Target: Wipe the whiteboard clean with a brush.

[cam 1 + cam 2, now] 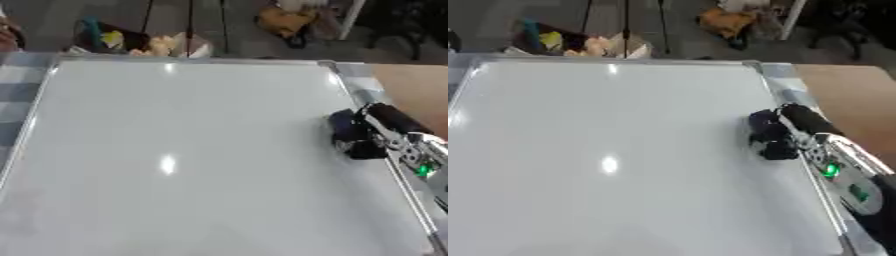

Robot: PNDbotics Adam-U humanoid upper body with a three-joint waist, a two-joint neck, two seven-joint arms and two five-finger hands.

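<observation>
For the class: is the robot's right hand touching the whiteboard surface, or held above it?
Touching it. In the left eye view the right hand lies dark over the whiteboard near its right edge, and neither view shows a gap.

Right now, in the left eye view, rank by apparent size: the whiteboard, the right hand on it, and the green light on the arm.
1. whiteboard, which fills most of the view.
2. right hand, a dark shape near the board's right edge; whether it holds a brush cannot be made out.
3. green light, a small dot.
</observation>
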